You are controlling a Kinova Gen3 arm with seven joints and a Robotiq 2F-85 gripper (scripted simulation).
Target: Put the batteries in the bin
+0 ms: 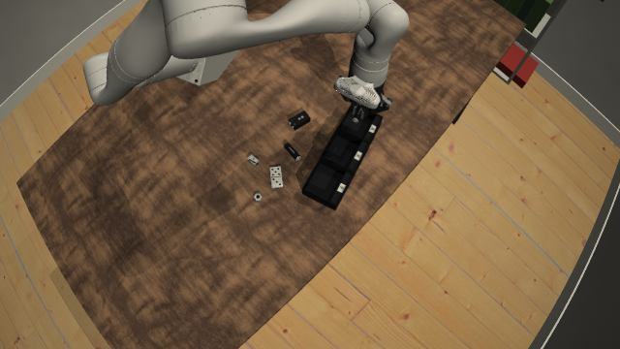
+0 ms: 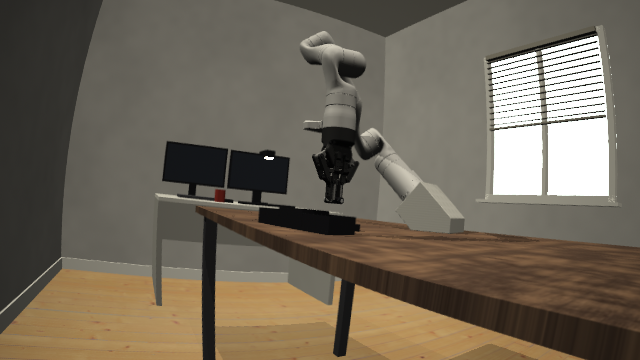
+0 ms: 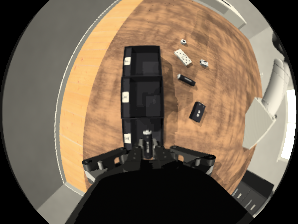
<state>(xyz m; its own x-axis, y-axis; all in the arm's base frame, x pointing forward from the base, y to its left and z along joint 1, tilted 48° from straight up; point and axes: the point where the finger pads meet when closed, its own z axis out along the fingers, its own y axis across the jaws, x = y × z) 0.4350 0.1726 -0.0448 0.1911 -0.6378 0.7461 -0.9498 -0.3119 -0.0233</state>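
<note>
Held item too small and dark to make out, tucked between the fingertips; from the top view only a thin grey sliver at the hand (image 1: 357, 115). Bin labels too small to read, so which compartment is marked A cannot be told. Row of three black bins (image 1: 343, 160) partly covered at its far end by the wrist. In the exterior view the small things on the counter (image 2: 450, 260) hidden below its edge line.

Arm bent high, forearm pointing straight down, hand (image 2: 334, 196) hanging above the far end bin, clear of its rim. Hand pinching a small thing, most likely a battery, fingers nearly together. In the wrist view fingertips right over the nearest compartment.

Left of the bins on the counter: a dark cylindrical battery (image 1: 292, 151), near it the blocky nine-volt battery (image 1: 298, 119), farther left a domino (image 1: 276, 176), a die (image 1: 253, 160) and a nut (image 1: 258, 196), all apart from each other
</note>
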